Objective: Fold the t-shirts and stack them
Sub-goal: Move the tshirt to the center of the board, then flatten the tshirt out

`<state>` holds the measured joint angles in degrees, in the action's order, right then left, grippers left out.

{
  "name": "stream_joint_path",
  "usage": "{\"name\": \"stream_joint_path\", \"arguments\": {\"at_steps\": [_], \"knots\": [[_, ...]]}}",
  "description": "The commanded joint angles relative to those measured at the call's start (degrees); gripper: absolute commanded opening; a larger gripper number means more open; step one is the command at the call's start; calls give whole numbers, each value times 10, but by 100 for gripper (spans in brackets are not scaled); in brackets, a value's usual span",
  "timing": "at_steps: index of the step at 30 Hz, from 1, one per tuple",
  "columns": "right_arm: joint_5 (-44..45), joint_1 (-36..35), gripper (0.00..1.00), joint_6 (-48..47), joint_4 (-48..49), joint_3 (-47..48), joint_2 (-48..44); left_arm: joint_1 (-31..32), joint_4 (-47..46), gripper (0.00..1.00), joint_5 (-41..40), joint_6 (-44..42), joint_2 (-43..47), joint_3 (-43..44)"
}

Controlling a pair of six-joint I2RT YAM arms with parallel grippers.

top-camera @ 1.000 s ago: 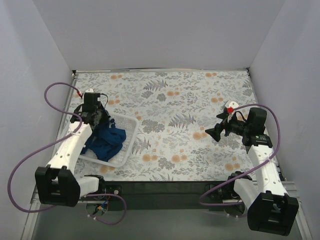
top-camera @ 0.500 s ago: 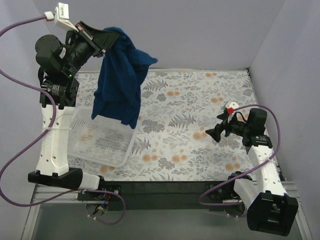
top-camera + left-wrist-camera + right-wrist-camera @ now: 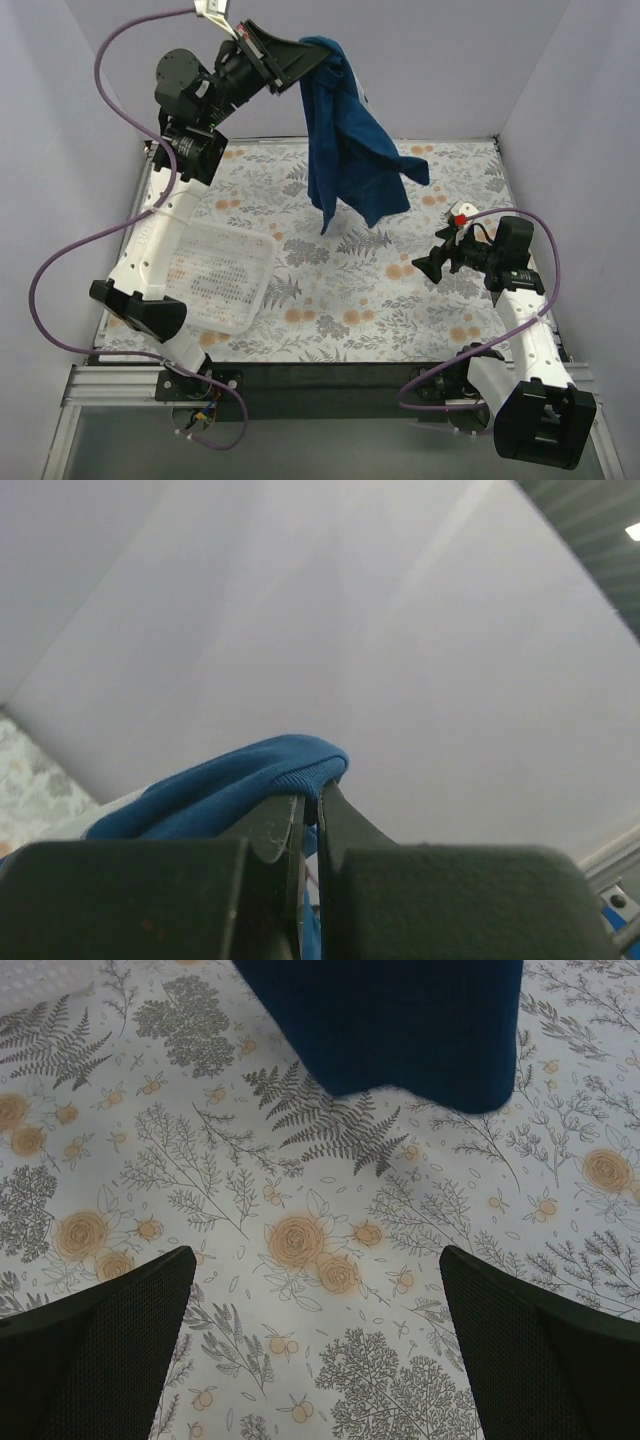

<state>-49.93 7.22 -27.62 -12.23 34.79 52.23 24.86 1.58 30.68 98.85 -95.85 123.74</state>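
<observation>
A dark navy-blue t-shirt (image 3: 350, 140) hangs in the air above the middle of the table, bunched and dangling. My left gripper (image 3: 318, 52) is raised high and is shut on its top edge; in the left wrist view a ribbed fold of the t-shirt (image 3: 240, 785) is pinched at my left gripper (image 3: 311, 802). My right gripper (image 3: 422, 266) hovers low at the right side of the table, open with nothing in it. In the right wrist view the t-shirt's lower hem (image 3: 390, 1020) hangs ahead of my right gripper (image 3: 318, 1275), apart from it.
A white mesh basket (image 3: 212, 275) stands empty at the left of the floral tablecloth (image 3: 330, 300). Grey walls close the table on three sides. The left arm's purple cable (image 3: 70, 270) loops by the basket.
The left arm lifted the t-shirt out of the basket, then swung it rightward over the table's middle. The right arm has stayed still.
</observation>
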Motion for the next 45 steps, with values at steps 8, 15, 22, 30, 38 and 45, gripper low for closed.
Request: {"name": "stream_joint_path", "arguments": {"at_steps": [8,15,22,30,38,45], "knots": [[11,11,98,-5,8,2,-6,16,15,5,-76,-113,155,-375],[9,13,98,-6,8,0,-5,17,85,55,-151,-241,203,-555],[5,13,98,-7,7,1,1,18,183,79,-239,-318,281,-547],[5,13,98,-9,7,1,3,17,443,75,-404,-156,303,-641],[5,13,98,-9,7,-1,2,12,506,98,-592,144,190,-603],[2,13,98,-9,6,-2,-1,-72,572,90,-582,234,-10,-452]]}}
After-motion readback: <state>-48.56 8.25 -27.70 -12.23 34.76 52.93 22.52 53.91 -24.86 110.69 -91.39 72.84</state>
